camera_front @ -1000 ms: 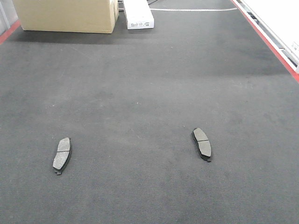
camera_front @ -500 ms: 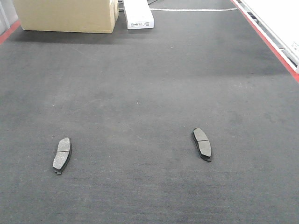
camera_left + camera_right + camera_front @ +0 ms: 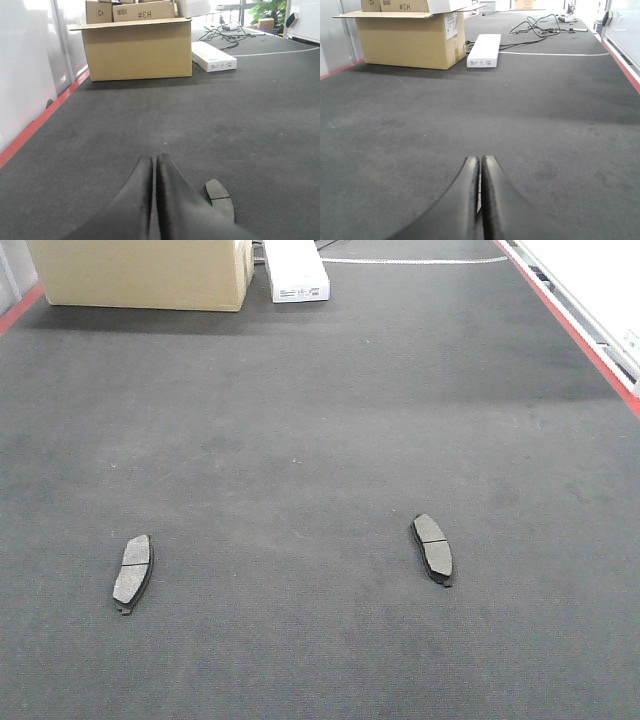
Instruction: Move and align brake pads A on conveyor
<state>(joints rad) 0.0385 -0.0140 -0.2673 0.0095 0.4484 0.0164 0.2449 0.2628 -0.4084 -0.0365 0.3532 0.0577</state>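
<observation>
Pre-grasp stage, I'd say. Both pinched closed and empty: left gripper (image 3: 155,164), right gripper (image 3: 480,162). The first brake pad (image 3: 132,572) lies on the belt (image 3: 320,420), well short of the cardboard box (image 3: 140,275) and in line with it. The second brake pad (image 3: 432,548) is off to the box's right. Next: open fingers, descend onto a pad.
</observation>
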